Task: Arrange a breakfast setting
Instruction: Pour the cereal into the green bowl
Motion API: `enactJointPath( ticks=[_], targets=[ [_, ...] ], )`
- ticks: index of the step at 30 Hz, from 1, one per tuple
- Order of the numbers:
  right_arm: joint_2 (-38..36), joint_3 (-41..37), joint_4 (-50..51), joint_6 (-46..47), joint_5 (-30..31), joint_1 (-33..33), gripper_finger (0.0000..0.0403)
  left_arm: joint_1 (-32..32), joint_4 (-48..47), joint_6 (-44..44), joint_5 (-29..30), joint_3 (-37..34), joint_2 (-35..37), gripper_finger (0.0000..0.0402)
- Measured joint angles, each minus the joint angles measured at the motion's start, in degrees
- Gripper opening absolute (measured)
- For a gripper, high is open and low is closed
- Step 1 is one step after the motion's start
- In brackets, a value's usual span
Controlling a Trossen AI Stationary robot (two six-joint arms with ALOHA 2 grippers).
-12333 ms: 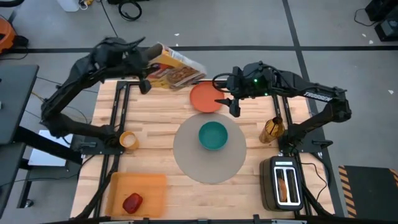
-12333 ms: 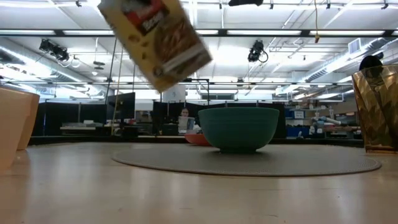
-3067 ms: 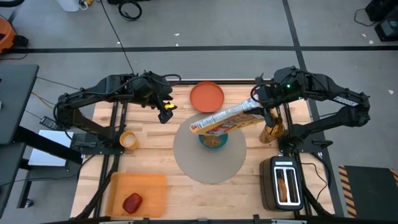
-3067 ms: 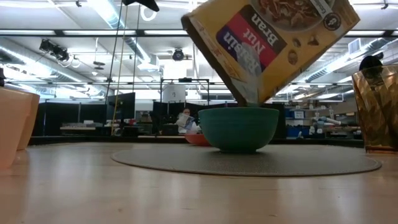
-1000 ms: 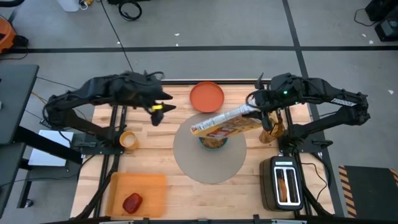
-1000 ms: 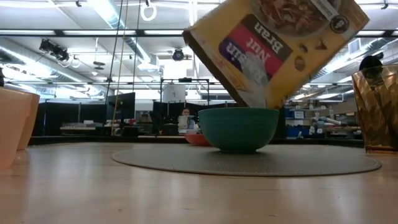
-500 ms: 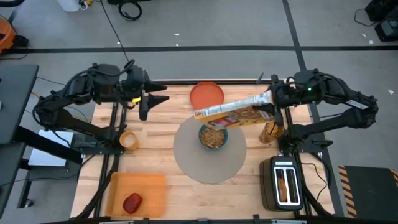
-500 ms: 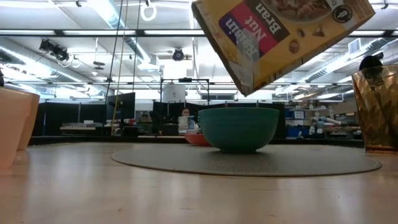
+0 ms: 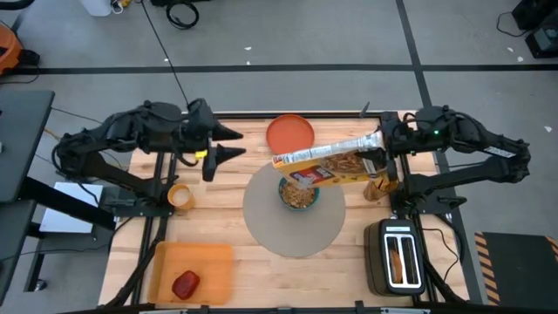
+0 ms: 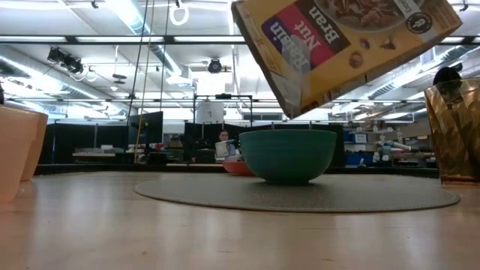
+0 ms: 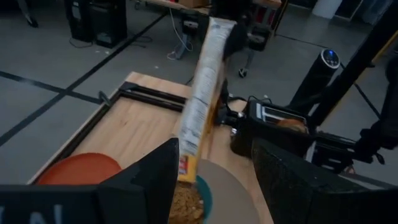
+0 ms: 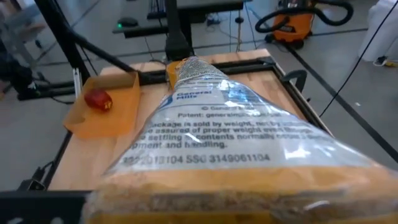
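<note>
My right gripper (image 9: 380, 150) is shut on a yellow cereal box (image 9: 327, 160). The box hangs tilted above the teal bowl (image 9: 299, 195), which holds cereal and sits on the round grey mat (image 9: 292, 228). In the low view the box's lower corner (image 10: 289, 112) is just above the bowl's rim (image 10: 287, 135). My left gripper (image 9: 228, 143) is open over the table's far left, pointing at the box and touching nothing. The orange plate (image 9: 289, 134) lies beyond the mat. A small yellow cup (image 9: 180, 196) stands at the left. My right gripper holds the cereal box by its right end (image 9: 370, 146), the end away from the bowl, coming from the table's right. In the right wrist view the box (image 12: 217, 143) hides the fingers. The box is lifted clear, its other end tipped down over the bowl.
A toaster (image 9: 397, 257) with a toast slice in it stands at the near right. An amber glass (image 9: 382, 183) sits below my right gripper. A red apple (image 9: 186, 283) lies on an orange tray (image 9: 214, 257) at the near left.
My right gripper has gone toward the table's right with the cereal box. The box's low end, which was down at the bowl's rim, now hangs clear above it.
</note>
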State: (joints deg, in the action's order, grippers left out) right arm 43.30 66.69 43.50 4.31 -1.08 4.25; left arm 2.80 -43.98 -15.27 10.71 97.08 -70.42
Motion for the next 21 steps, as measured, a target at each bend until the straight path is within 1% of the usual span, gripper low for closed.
enactJointPath(
  ticks=[8, 11, 12, 14, 18, 21],
  targets=[
    [-6.0, -1.9, -1.5, 1.6, 0.0, 0.0, 0.0151, 6.5, 0.6, -0.6, 3.2, 0.0, -2.5, 0.021],
    [-8.6, -3.0, -1.4, 1.9, 0.0, 0.0, 0.0151, 7.7, 2.4, -0.3, 4.6, 0.0, -2.3, 0.021],
    [-9.4, -3.2, -1.5, 2.2, 0.0, 0.0, 0.0151, 7.8, 4.3, 0.0, 4.6, -0.9, -2.3, 0.021],
    [-11.0, -3.5, -1.9, 2.2, -0.1, 0.0, 0.0151, 7.8, 9.5, 0.7, 3.9, -4.3, -2.0, 0.021],
    [-13.9, -3.5, -2.9, 3.0, -0.4, 0.0, 0.0151, 7.0, 20.2, -0.6, 0.1, -13.7, -0.6, 0.021],
    [-15.8, -3.5, -3.2, 3.5, -0.4, 0.0, 0.0151, 6.7, 26.9, -1.9, 0.0, -20.9, 0.5, 0.021]
  ],
)
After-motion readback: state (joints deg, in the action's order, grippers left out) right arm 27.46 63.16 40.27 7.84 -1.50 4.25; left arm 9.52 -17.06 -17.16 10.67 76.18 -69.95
